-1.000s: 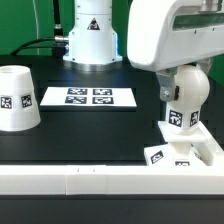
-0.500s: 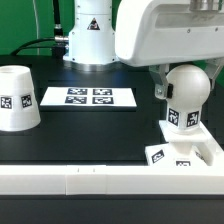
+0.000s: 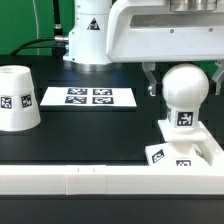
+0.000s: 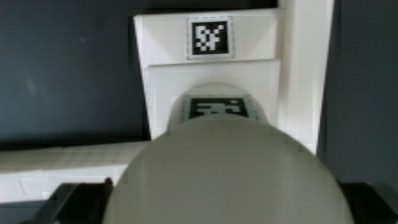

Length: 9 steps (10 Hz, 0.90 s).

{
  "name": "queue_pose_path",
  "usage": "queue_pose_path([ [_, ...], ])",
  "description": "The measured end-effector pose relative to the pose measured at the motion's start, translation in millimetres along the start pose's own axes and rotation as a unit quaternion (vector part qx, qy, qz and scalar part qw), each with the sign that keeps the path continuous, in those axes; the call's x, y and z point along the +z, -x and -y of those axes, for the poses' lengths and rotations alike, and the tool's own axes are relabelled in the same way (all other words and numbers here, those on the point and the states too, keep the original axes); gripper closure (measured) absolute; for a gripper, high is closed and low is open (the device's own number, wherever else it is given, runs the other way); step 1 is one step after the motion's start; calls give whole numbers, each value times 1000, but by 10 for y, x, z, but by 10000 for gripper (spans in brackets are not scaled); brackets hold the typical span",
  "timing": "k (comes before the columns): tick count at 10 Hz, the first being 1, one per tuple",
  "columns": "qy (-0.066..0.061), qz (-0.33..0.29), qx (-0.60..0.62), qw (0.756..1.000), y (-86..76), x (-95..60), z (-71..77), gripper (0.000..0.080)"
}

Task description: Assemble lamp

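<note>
Bulb [image 3: 186, 94] now stands upright on the flat square base [image 3: 188, 148] at the exterior view's right, its tag facing the camera, whereas half a second ago it stood turned at an angle. The arm's white body has turned in place at the top of that view. The gripper [image 3: 182, 79] straddles the round head with its dark fingers [image 3: 150, 79] spread to either side, and I cannot tell whether they touch it. All lamp parts are smooth matte white plastic with black-and-white tags: the tapered shade [image 3: 18, 98] sits mouth-down, well apart at the exterior view's left. The marker board [image 3: 88, 97] lies between them (flat, four tags). A long white rail [image 3: 90, 181] crosses the foreground, hiding the base's near edge. In the wrist view the bulb's blurred dome [image 4: 222, 178] hides most of the base [image 4: 214, 70].
</note>
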<state>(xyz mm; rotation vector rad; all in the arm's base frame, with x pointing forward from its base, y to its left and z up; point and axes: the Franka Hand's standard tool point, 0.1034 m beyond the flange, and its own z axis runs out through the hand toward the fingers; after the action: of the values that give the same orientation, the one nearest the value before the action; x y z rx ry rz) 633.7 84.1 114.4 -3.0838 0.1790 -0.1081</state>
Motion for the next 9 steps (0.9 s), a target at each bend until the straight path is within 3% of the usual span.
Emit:
queue_pose_path([
  [3, 1, 8, 137, 991, 42, 36, 45, 220],
  [7, 2, 7, 218, 976, 38, 29, 28, 220],
  [8, 1, 8, 252, 968, 41, 28, 27, 220],
  [9, -9, 6, 308, 951, 60, 31, 27, 220],
])
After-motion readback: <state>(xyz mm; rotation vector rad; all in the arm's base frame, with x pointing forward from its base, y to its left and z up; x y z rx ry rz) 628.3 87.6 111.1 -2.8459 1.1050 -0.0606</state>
